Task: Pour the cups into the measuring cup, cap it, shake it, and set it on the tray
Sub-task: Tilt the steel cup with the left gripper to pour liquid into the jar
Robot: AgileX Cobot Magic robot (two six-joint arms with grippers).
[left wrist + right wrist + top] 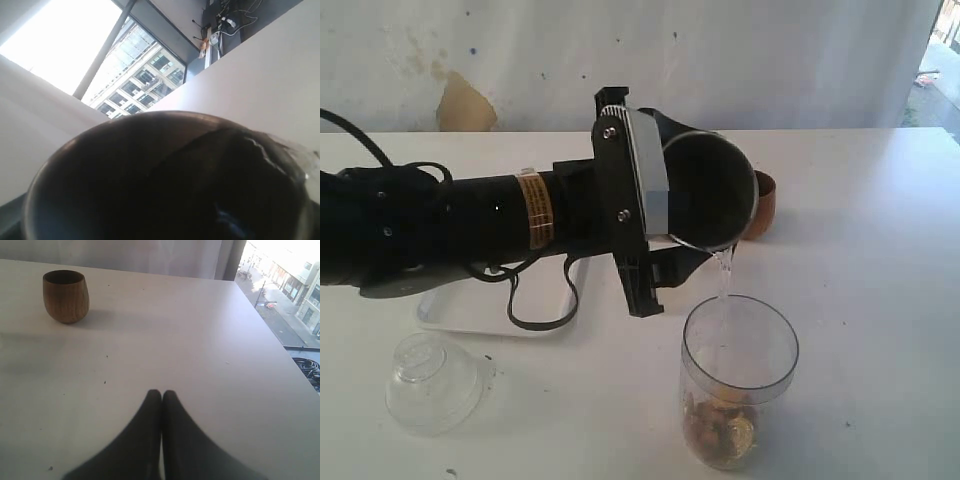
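The left gripper [665, 200] is clamping the steel tumbler [710, 190] tipped almost level, lip just beyond the jaws, pouring water [723, 272] into the upright measuring cup [738, 385] directly below, while the right gripper [161, 405], pinched together empty, is facing the wooden cup [65, 296] well ahead.

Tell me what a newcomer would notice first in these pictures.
The left gripper holds the steel tumbler tipped on its side mid-table, a thin clear stream running from its rim into the measuring cup below, which has brownish bits at its bottom. Behind the tumbler stands the wooden cup, and a clear domed lid lies lower left in the exterior view, near the white tray.
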